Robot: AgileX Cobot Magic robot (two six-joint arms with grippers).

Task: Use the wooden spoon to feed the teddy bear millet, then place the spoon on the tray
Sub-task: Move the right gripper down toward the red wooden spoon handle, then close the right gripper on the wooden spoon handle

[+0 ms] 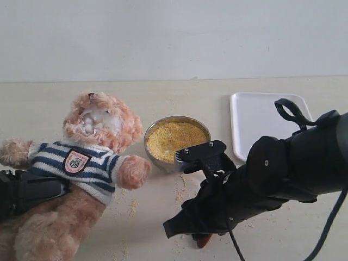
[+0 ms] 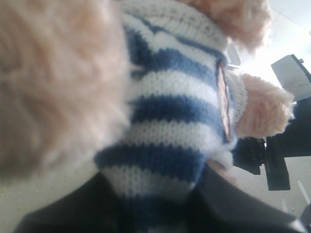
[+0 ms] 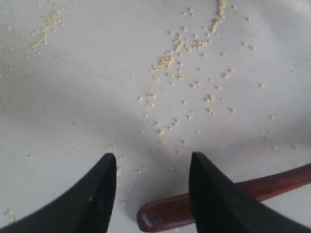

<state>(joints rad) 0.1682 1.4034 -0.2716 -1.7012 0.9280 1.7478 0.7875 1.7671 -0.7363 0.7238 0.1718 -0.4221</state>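
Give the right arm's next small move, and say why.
Probably lower the right gripper slightly and close on the wooden spoon: its fingers stand open over the table, the spoon lies flat there with its end showing between them, not yet gripped.

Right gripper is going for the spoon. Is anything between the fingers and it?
Nothing visible stands in the way. The right gripper is open just over the wooden spoon, which lies on the table with only loose millet grains scattered nearby. One finger hides part of the spoon from the wrist camera.
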